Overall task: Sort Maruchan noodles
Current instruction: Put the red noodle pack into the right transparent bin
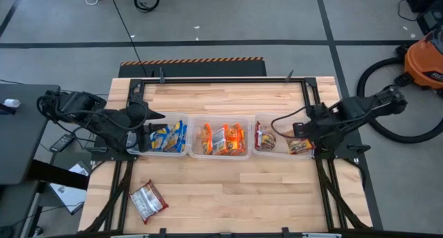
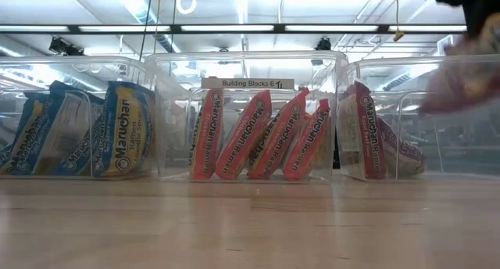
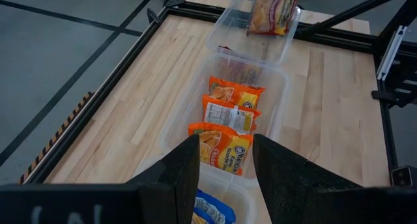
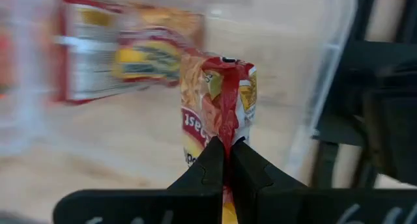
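Note:
Three clear bins stand in a row across the table. The left bin [image 1: 181, 117] holds blue-and-white Maruchan packets [image 1: 169, 136]. Orange packets [image 1: 223, 140] fill the middle bin [image 1: 221, 117], and red ones [image 1: 265, 137] lean on edge in the right bin [image 1: 277, 116]. A red-and-silver packet [image 1: 147, 200] lies flat on the table near the front left. My right gripper [image 4: 228, 146] is shut on a red packet [image 1: 300, 147] above the right bin's right end. My left gripper [image 3: 225, 162] hovers open over the left bin's left end, holding nothing. My right gripper pinches the red packet by one crinkled edge [image 4: 225, 129] between its two fingers. The fingers come from above, pointing steeply down. The packet hangs below the fingertips, lifted clear, over the right bin.
A black metal frame [image 1: 221, 79] runs along the table's far edge and sides, with the arm bases at left and right. Bare wood lies in front of the bins and behind them. An orange shop vacuum [image 1: 423, 61] stands on the floor off the table's right.

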You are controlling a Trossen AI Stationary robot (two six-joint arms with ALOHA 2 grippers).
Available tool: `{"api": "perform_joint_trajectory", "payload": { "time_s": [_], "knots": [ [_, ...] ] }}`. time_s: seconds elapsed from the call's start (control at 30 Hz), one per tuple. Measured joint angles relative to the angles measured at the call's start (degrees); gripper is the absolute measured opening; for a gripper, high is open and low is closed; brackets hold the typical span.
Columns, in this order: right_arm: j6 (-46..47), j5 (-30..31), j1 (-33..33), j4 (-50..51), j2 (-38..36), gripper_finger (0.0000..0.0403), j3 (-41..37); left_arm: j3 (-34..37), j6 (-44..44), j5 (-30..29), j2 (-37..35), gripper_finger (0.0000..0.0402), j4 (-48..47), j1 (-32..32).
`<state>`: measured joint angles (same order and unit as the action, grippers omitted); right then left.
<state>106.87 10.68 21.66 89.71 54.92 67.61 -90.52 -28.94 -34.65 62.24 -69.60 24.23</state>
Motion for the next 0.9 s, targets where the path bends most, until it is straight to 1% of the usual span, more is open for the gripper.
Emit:
{"api": "perform_joint_trajectory", "payload": {
  "time_s": [0.13,0.3,0.5,0.7,0.9],
  "knots": [
    [0.1,-1.3,-2.8,-1.6,0.3,0.0014,-6.2,0.0,0.0,0.0,0.0,0.0148,0.0,0.0],
    [-0.1,3.3,-7.3,-10.0,0.2,0.0014,-11.1,0.0,0.0,0.0,0.0,0.0148,0.0,0.0],
    [-1.8,3.8,-13.1,-16.0,2.0,0.0014,-16.9,0.0,0.0,0.0,0.0,0.0148,0.0,0.0],
    [-4.9,6.0,-15.7,-28.1,6.1,0.0014,-18.0,0.0,0.0,0.0,0.0,0.0148,0.0,0.0],
    [-7.0,5.3,-17.3,-33.5,11.6,0.0015,-18.0,0.0,0.0,0.0,0.0,0.0148,0.0,0.0]
  ]
}}
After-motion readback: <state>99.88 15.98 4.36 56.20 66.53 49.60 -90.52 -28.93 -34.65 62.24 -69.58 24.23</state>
